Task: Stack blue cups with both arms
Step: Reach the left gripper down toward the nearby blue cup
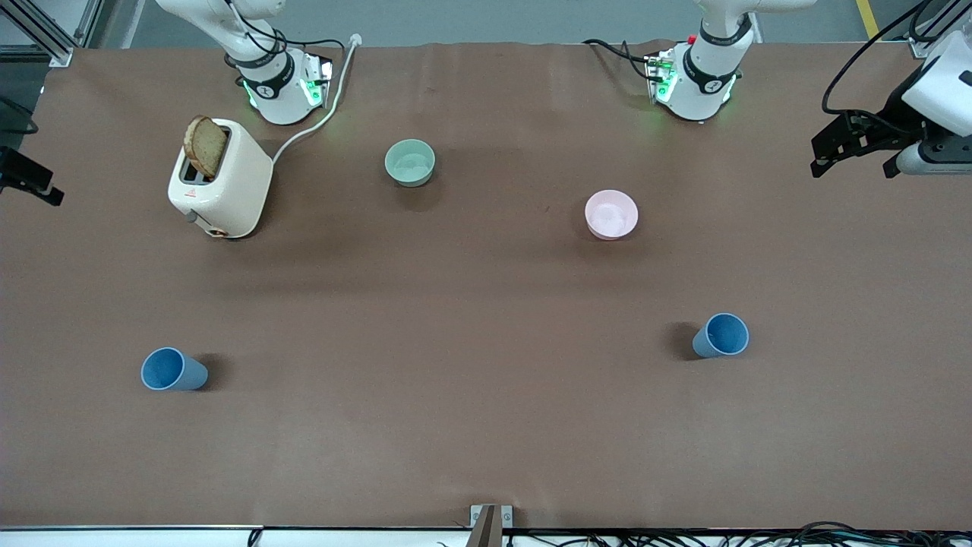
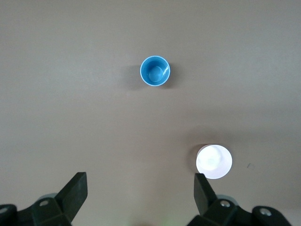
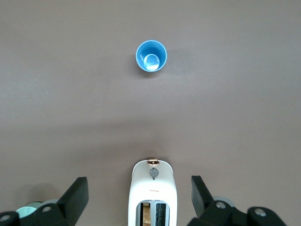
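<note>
Both arms are glossy white with black joint bands. Near the toaster (image 1: 220,178), the right arm's base (image 1: 279,87) glows green and trails black cables. The left arm's base (image 1: 695,80) has green lights, a red button, black cables. Each wrist view shows black angular jaws with grey screw caps.

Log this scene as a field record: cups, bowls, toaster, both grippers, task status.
cup one: blue cup, upright, toward the right arm's end of the table
cup two: second blue cup, upright, toward the left arm's end
bowls: green bowl and pink bowl, both farther from the front camera than the cups
toaster: white toaster, bread slice sticking out
left gripper: open, raised, holding nothing
right gripper: open, raised over the toaster
status: cups apart, not yet stacked
</note>
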